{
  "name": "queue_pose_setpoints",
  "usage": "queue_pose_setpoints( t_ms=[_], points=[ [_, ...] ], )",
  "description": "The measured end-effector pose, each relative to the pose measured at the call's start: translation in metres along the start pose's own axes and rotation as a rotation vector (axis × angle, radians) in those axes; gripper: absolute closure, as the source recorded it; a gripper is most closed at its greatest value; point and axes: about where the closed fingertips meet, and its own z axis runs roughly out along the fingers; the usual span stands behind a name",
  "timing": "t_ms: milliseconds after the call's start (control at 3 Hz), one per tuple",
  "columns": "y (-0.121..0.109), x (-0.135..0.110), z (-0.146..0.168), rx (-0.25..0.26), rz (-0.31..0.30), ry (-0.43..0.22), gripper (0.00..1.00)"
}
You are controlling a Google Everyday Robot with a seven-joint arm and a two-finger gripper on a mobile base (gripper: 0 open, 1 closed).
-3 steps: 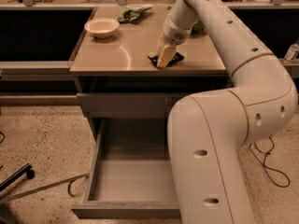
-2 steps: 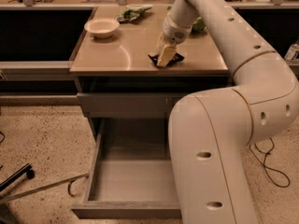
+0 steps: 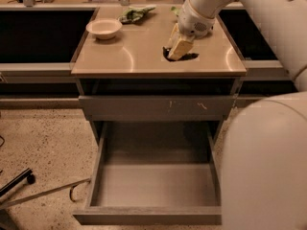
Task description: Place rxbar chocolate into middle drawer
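Pincer shut on the bar, above the desk top; lift under way.

Against the frames from a second ago, my pincer (image 3: 176, 49) has risen and shifted over the right-centre of the desk (image 3: 120, 61), its tip set on the bar (image 3: 191, 57). The shift is clear. The bar is held above the desk, mostly hidden under the pincer, showing only as a dark patch. The pincer is pinching. The middle drawer (image 3: 98, 166) stands pulled out below, with nothing in it, under the scratched drawer front (image 3: 153, 107). The bowl (image 3: 104, 28) and green packet (image 3: 136, 13) are well apart, at the back. Judgement: the grasp is in hand and the lift under way, while carry and drop remain.
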Motion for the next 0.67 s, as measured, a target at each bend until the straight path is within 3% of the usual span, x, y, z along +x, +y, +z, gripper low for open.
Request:
queue_pose_setpoints(
  t_ms=[333,667],
  points=[
    [0.031,-0.02,-0.011,0.052,-0.019,-0.069,1.0],
    [0.07,-0.019,0.013,0.048,-0.016,-0.122,1.0]
  ],
)
